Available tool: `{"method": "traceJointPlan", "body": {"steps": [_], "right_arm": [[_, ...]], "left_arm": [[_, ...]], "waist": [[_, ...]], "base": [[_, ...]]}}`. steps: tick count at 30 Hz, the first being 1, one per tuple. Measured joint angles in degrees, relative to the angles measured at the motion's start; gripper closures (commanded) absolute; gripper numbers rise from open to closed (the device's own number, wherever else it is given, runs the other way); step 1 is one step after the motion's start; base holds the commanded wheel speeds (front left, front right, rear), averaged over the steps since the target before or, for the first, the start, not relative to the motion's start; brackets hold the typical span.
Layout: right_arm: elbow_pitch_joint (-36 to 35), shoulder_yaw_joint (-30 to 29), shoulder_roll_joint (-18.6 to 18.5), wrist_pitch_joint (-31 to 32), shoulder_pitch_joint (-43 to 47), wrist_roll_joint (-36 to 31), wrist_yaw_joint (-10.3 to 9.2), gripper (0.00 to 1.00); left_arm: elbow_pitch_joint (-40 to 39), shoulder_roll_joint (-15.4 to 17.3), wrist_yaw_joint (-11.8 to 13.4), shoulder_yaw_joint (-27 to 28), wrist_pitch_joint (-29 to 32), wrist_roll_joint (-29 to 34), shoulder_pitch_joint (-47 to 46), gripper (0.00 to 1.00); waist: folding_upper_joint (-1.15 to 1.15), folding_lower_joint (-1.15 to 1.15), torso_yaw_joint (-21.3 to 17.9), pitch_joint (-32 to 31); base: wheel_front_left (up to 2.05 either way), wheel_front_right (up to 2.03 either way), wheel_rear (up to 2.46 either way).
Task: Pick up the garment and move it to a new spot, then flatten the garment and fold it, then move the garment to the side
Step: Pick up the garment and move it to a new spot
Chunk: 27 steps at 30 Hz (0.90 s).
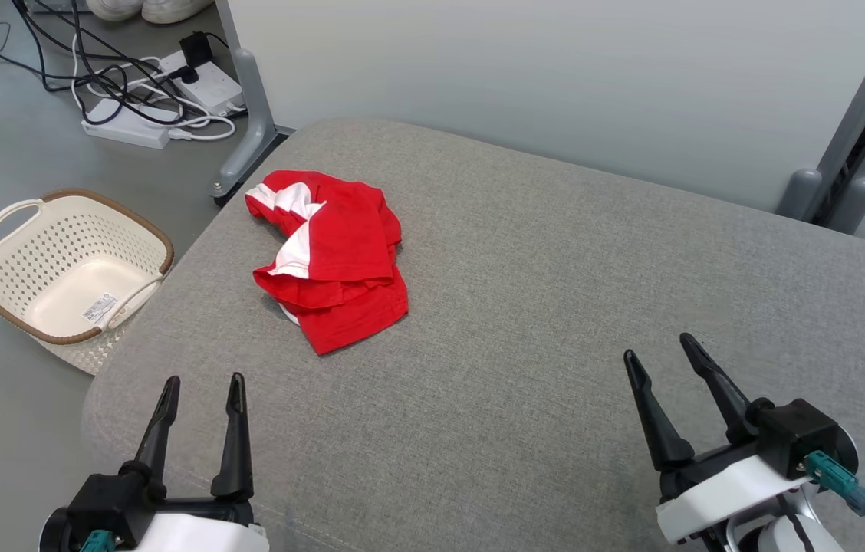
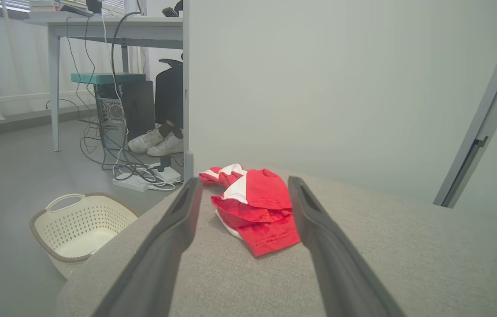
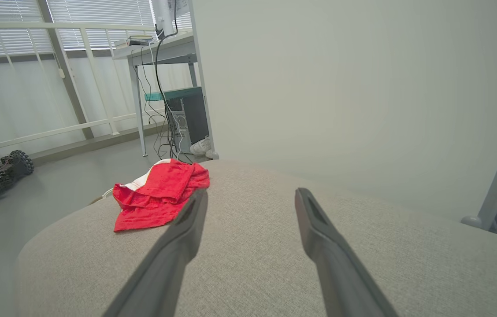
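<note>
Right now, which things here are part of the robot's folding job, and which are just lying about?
Part of the job: red-and-white garment, crumpled; grey cushion under it; left fingers and right fingers, both open, holding nothing.
Lying about: cream basket on the floor; power strips and cables; white shoes.

Head cam looks down on the cushion (image 1: 555,307). Both wrist cams sit low facing the wall (image 2: 341,88), sharing the garment (image 2: 257,198).
</note>
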Motion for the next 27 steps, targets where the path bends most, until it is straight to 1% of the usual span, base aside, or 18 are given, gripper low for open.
{"method": "traceJointPlan", "body": {"steps": [8, 21, 24, 27], "right_arm": [[0.83, 1.49, 0.0, 0.0, -0.19, 0.59, 0.0, 0.0], [1.25, 2.16, -0.09, 0.0, -0.94, 0.9, 0.0, 0.0], [0.96, 1.62, -1.08, 0.0, -1.31, 0.13, 0.0, 0.0], [0.08, 0.79, -1.79, 0.0, -1.94, -0.35, 0.0, 0.0]], "left_arm": [[-0.86, 0.01, 0.31, 1.04, 0.0, -0.01, 0.76, 0.0], [-1.59, 0.0, 0.66, 1.32, 0.0, -0.54, 1.49, 0.0], [0.76, 0.01, 0.27, 0.76, 0.0, -0.69, 0.96, 0.0], [2.63, 0.0, -0.01, 0.54, 0.0, -0.7, -1.65, 0.0]], "waist": [[0.0, 0.0, 0.4, -0.74], [0.0, 0.0, 0.36, -0.51], [0.0, 0.0, 0.36, 0.69], [0.0, 0.0, 0.44, 2.25]], "base": [[0.0, 0.0, 0.0], [0.0, 0.0, 0.0], [0.0, 0.0, 0.0], [0.0, 0.0, 0.0]]}}
